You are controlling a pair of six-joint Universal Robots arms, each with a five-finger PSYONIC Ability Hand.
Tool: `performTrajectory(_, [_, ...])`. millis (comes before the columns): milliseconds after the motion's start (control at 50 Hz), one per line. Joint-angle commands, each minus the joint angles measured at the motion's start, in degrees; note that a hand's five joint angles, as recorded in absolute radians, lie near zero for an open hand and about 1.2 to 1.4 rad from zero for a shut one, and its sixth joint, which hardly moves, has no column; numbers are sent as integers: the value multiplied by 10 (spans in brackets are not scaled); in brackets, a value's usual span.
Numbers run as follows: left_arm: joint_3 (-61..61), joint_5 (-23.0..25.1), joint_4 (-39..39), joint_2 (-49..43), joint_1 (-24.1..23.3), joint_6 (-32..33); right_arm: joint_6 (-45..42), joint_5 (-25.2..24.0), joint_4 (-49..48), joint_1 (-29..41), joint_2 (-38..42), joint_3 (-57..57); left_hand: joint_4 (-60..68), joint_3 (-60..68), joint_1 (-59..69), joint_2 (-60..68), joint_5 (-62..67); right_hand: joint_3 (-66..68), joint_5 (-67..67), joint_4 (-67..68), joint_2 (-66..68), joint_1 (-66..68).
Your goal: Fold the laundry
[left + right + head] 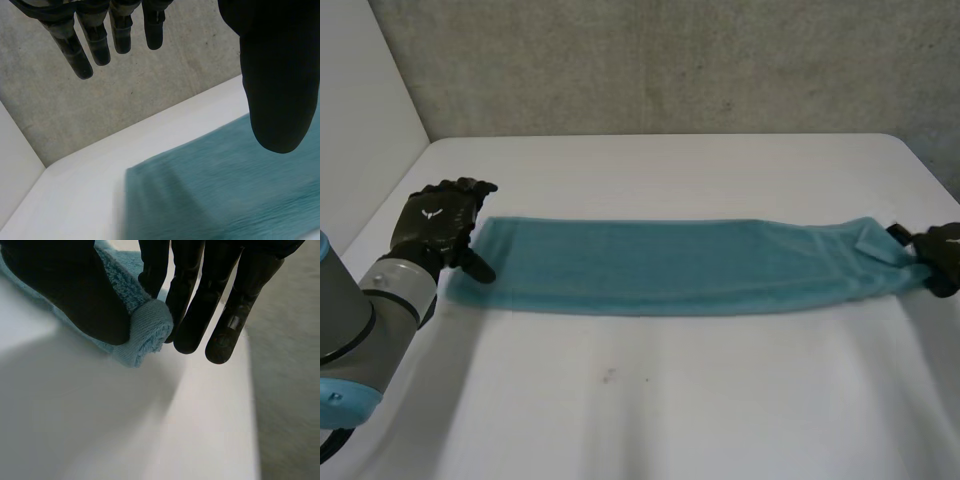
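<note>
- The white table is big and flat.
- A long blue towel lies stretched out across the middle of it, from side to side.
- The left hand is at the towel's left end, with its fingers straight and spread, holding nothing.
- The right hand pinches the towel's right end between thumb and fingers.

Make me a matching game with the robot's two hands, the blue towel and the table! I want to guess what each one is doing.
Things:
1. black left hand
2. black right hand
3. long teal fluffy towel
4. white table

What it is doing:
A. lies stretched out in a long strip
B. pinches one end of the towel
C. has straight fingers and holds nothing
D. carries the towel on top of it

Right pairs: 1-C, 2-B, 3-A, 4-D.
</note>
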Motion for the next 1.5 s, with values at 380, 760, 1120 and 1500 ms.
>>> performTrajectory(380, [-1, -1, 0, 7, 7, 0, -25, 156, 25, 179, -44, -211, -2, -6, -2, 0, -10, 124, 146, 117, 141, 265])
performTrajectory(760, [0, -1, 0, 8, 20, 0, -12, 164, 19, 610, 166, -377, -2, -6, -2, 0, -10, 124, 146, 117, 141, 265])
performTrajectory(1120, [9, 6, -1, 7, 4, -1, 42, 245, 29, 564, 75, -321, -4, -8, -4, -2, -12, -576, -554, -583, -559, -435])
performTrajectory(1500, [169, 31, -32, -133, -182, -1, 164, 181, 51, 379, -64, -13, 20, 16, 20, 22, 11, -521, -499, -528, -504, -380])
